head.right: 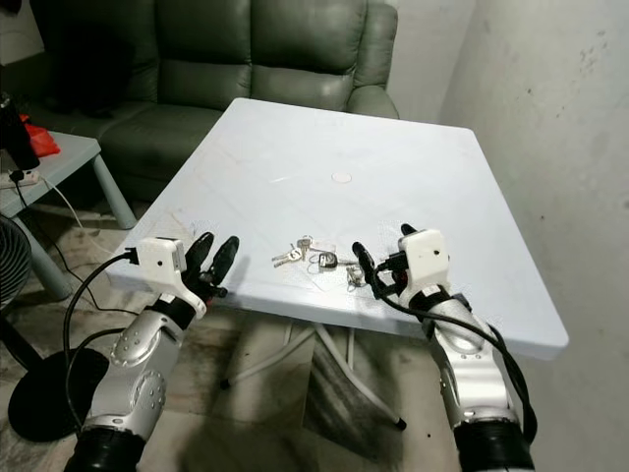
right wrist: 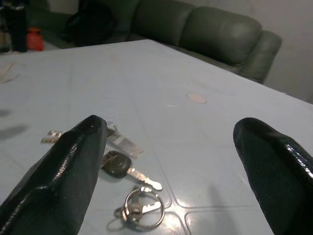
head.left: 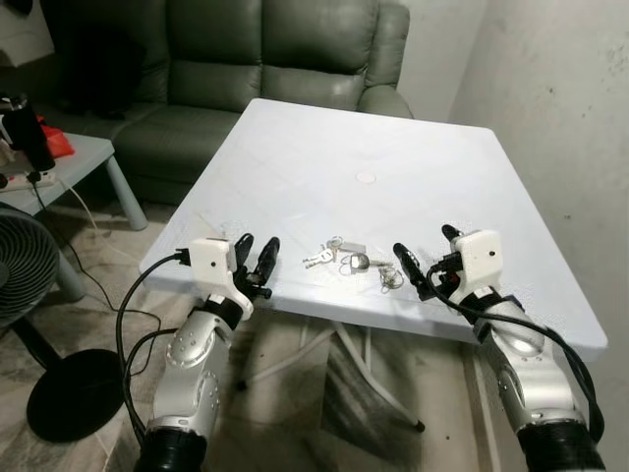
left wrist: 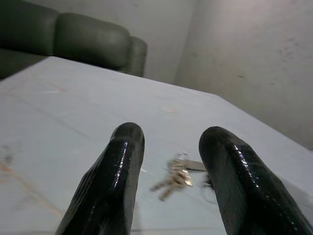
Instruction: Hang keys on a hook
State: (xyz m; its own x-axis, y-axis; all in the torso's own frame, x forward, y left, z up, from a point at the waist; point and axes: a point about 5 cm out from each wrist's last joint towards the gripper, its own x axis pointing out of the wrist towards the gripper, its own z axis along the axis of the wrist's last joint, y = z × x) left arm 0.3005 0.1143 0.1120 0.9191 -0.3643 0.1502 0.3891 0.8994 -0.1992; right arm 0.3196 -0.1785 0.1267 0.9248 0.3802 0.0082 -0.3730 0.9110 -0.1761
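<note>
Keys (head.left: 346, 260) lie on the white tabletop (head.left: 393, 147) between the left gripper (head.left: 257, 258) and right gripper (head.left: 425, 258), both with fingers spread, holding nothing.

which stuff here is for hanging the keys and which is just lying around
For the job:
- keys near the front edge of the white table
- right gripper, open, beside the keys
- left gripper, open, at the table's front edge

Just lying about:
- green sofa
- fan
- side table with a red item
</note>
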